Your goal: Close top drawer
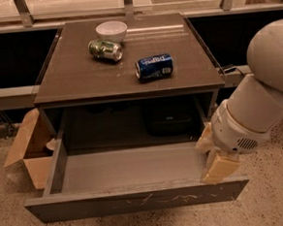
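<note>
Plainly the top drawer [138, 202] stood pulled well out of the cabinet [129, 81], its scratched front panel running left to right on the side nearest me. The gripper [213, 158] hung at the drawer's right end, low over the side wall and just behind the front panel, on the cabinet side of it. By my reckoning the push belonged on the panel's outer face, back towards the cabinet, so it sat on the wrong side. It was about half open and closing; I couldn't tell whether it touched the wood.
</note>
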